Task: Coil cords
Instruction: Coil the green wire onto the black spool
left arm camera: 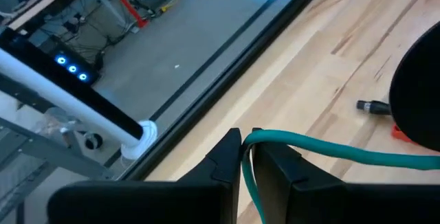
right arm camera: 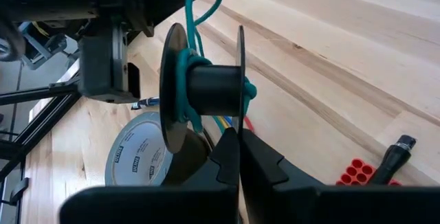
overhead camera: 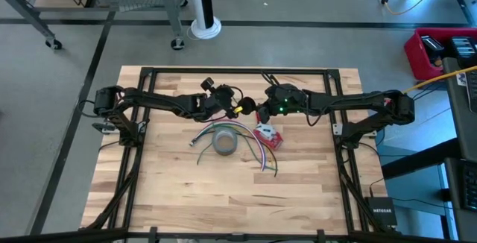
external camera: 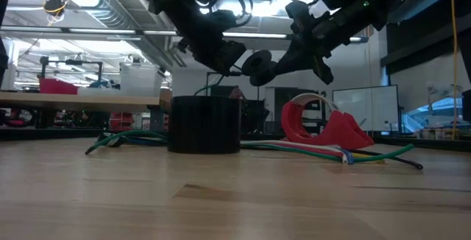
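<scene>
- Right wrist view: the right gripper [right arm camera: 238, 157] is closed on the rim of a black spool [right arm camera: 206, 86] held above the table [right arm camera: 344, 66], with a teal cord [right arm camera: 184, 80] wound on its core.
- Left gripper [left arm camera: 247, 159] pinches that teal cord between its fingertips, just beside the spool.
- More cords [overhead camera: 257, 152] lie on the table beside the grey tape roll [overhead camera: 225, 141] and a red dispenser [overhead camera: 268, 136].
</scene>
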